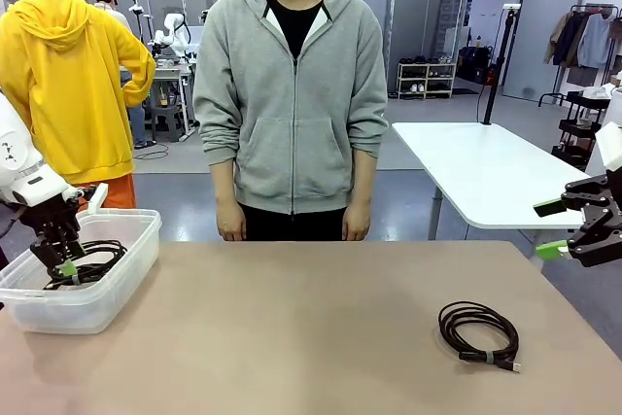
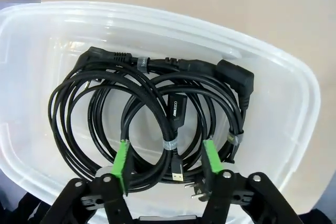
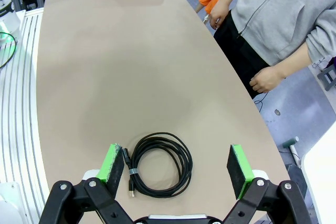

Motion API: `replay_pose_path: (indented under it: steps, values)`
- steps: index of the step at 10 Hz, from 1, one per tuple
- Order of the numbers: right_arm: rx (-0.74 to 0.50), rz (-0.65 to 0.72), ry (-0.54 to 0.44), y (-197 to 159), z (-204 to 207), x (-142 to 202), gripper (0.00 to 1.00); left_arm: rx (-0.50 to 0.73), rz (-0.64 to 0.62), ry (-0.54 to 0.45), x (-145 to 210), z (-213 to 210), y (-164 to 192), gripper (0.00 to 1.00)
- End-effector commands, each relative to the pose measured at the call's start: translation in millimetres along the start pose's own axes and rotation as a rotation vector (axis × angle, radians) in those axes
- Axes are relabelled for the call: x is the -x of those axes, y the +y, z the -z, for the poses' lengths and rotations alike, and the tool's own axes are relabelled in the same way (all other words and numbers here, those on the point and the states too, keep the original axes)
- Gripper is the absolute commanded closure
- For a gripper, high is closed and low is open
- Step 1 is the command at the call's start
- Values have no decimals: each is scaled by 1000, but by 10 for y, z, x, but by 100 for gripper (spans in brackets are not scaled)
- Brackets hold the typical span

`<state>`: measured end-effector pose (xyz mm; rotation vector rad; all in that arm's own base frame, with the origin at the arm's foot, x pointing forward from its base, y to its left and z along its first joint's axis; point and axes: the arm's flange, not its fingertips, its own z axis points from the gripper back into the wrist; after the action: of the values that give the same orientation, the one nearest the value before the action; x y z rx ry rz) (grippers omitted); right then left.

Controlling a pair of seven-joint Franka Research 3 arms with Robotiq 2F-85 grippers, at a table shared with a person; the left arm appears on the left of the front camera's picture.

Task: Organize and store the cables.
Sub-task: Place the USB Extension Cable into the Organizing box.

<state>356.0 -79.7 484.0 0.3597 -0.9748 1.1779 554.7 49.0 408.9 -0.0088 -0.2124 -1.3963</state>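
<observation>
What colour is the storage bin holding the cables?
Translucent white bin; clearest in the left wrist view.

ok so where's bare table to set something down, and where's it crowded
Bare: the broad middle of the table, between the clear bin at the robot's left and the coiled cable at right front. Crowded: the bin, where overlapping cables cover the floor and the left end effector hangs open.

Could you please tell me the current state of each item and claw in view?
Clear plastic storage bin: uncovered, holding cables.
Black coiled cables in the bin: bundled, released.
Black coiled cable on the tan table: lying flat, untouched.
Left claw: open over the bin.
Right claw: open, empty.
</observation>
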Motion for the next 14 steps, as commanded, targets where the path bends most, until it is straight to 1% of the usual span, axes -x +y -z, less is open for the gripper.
replay_pose_path:
  steps: [1,2,3,4,5,13,14]
  values:
    - [4,-2,-14,-15,-3,-7,0,-28,-51,-2,-29,-79,-49,8]
    - [4,-2,-14,-15,-3,-7,0,-59,-68,3,-66,-125,-83,10]
    - [4,-2,-14,-15,-3,-7,0,-86,-105,-15,-105,-170,-150,0]
    - [4,-2,-14,-15,-3,-7,0,-126,-210,-2,-100,-178,-239,0]
    - [4,-2,-14,-15,-3,-7,0,-40,-63,-7,-76,-144,-19,0]
    - [4,-2,-14,-15,-3,-7,0,-40,-63,-7,-76,-144,-19,0]
    - [4,-2,-14,-15,-3,-7,0,-53,-78,-7,-94,-117,-60,4]
